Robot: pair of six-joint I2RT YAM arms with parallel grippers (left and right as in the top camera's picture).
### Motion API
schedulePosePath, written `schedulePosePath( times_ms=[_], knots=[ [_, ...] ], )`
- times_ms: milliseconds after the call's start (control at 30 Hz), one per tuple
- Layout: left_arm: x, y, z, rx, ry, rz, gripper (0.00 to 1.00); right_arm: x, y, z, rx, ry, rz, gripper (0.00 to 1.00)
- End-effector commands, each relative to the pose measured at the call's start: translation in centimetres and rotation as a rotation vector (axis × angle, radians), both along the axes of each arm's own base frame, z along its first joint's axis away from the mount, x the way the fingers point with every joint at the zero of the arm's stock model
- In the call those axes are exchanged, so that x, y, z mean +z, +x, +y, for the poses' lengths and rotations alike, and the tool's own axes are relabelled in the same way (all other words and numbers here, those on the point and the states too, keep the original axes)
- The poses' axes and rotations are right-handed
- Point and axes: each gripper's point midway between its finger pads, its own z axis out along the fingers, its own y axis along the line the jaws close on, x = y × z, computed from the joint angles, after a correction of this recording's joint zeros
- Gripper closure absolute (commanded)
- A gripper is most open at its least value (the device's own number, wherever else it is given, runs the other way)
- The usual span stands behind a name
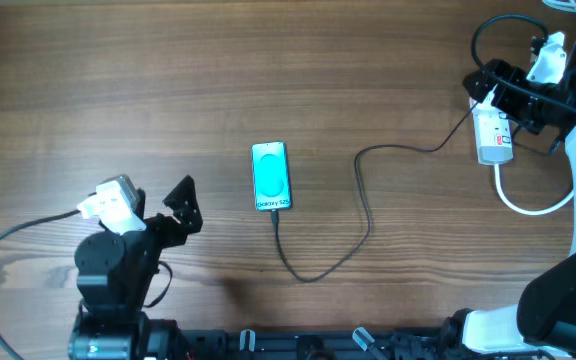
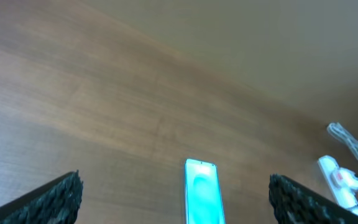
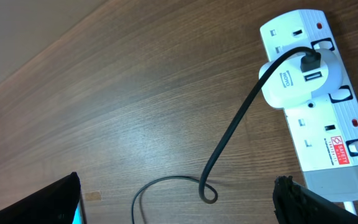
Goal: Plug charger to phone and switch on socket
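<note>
The right arm [image 1: 524,97] covers part of the socket [image 1: 492,140]; the bottom edge of my left wrist view cuts off the phone [image 2: 203,191].

Phone [image 1: 271,175], my overhead view: one small line of text at 6 o'clock edge of screen, reads like "Galaxy S25". Letters tiny, so I'm unsure of number.

Socket [image 3: 319,134], my right wrist view: red-and-white sticker [image 3: 339,149] toward 5 o'clock end. I read "SAFETY" on it; finer lines beneath too small.

White plug adapter [image 3: 297,81] on socket: small grey printed mark at its 9 o'clock side, illegible to me.

Red dots [image 3: 319,26] on socket face, plain marks.
</note>
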Motion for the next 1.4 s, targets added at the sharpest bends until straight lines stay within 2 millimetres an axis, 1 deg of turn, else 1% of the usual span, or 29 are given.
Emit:
schedulePosePath(
  times_ms=[0,67,233,400,433,467,533,633,733,767,867,967,1367],
  knots=[
    [0.2,0.2,-0.2,-0.016,-0.006,-0.134,0.00,-0.1,0.1,0.3,0.022,0.004,-0.005,0.00],
    [1.6,-0.3,-0.2,-0.017,-0.005,-0.235,0.00,-0.1,0.1,0.3,0.023,0.004,-0.006,0.00],
    [3.9,-2.1,0.3,0.014,0.001,-0.388,0.00,-0.1,0.1,0.3,0.022,0.004,-0.005,0.00],
    [5.7,-2.0,0.6,0.029,0.001,-0.489,0.00,-0.1,0.1,0.3,0.023,0.004,-0.005,0.00],
    [6.2,-1.9,0.6,0.032,0.000,-0.548,0.00,-0.1,0.1,0.3,0.022,0.004,-0.005,0.00],
    [6.3,-1.8,0.6,0.032,-0.001,-0.573,0.00,-0.1,0.1,0.3,0.022,0.004,-0.005,0.00],
    [5.9,-1.6,0.6,0.031,-0.002,-0.606,0.00,-0.1,0.1,0.3,0.022,0.004,-0.005,0.00],
    [4.7,-1.3,0.6,0.032,-0.001,-0.586,0.00,-0.1,0.1,0.3,0.023,0.004,-0.005,0.01],
    [2.3,-0.7,0.6,0.032,0.000,-0.535,0.00,-0.1,0.1,0.3,0.022,0.004,-0.005,0.00],
    [1.1,-0.4,0.6,0.032,0.001,-0.489,0.00,-0.1,0.1,0.3,0.022,0.004,-0.005,0.00],
    [-1.0,-0.2,0.6,0.033,0.004,-0.403,0.00,-0.1,0.1,0.3,0.022,0.004,-0.005,0.00],
    [-4.5,-0.2,0.6,0.032,0.006,-0.261,0.00,-0.1,0.1,0.3,0.022,0.004,-0.005,0.00],
    [-4.5,-0.2,0.7,0.038,0.010,-0.260,0.00,-0.1,0.1,0.3,0.022,0.004,-0.005,0.00]
  ],
)
